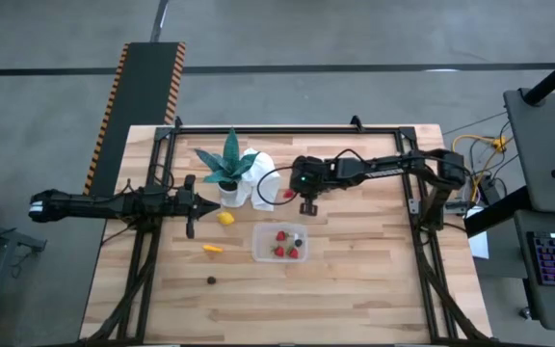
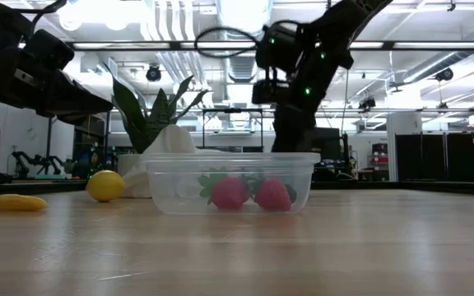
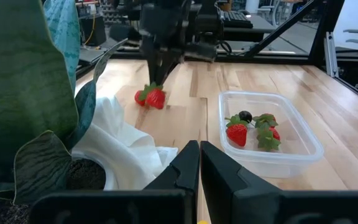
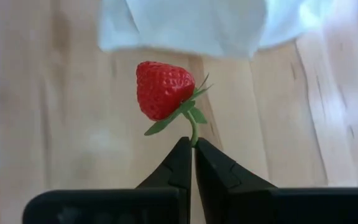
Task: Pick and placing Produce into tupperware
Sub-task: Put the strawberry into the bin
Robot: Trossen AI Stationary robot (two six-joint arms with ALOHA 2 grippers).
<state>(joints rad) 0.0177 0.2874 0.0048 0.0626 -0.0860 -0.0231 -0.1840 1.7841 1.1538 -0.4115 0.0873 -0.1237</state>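
A red strawberry [image 4: 163,89] with a green stem sits at the fingertips of my right gripper [image 4: 193,144], next to the white cloth; it also shows in the left wrist view [image 3: 155,98] and the high view [image 1: 288,194]. The clear tupperware [image 1: 280,243] stands near the table's middle with strawberries [image 3: 238,134] and a dark round piece [image 3: 245,116] inside. The lemon [image 1: 225,219], the yellow-orange piece [image 1: 213,249] and a tiny dark piece [image 1: 211,280] lie on the table. My left gripper [image 3: 199,158] is shut, empty, beside the potted plant. My right gripper pinches the strawberry's thin green stem [image 4: 193,132] between its two fingertips [image 4: 182,152]. The fingers come from above, pointing down. The berry hangs at the stem's end in the air, clear of the table.
The green spiky potted plant [image 1: 227,166] and the white cloth [image 1: 258,178] stand just left of the right gripper. Bare wood lies between the strawberry and the tupperware [image 3: 272,134]. A black frame runs along the table's far and side edges [image 1: 287,130].
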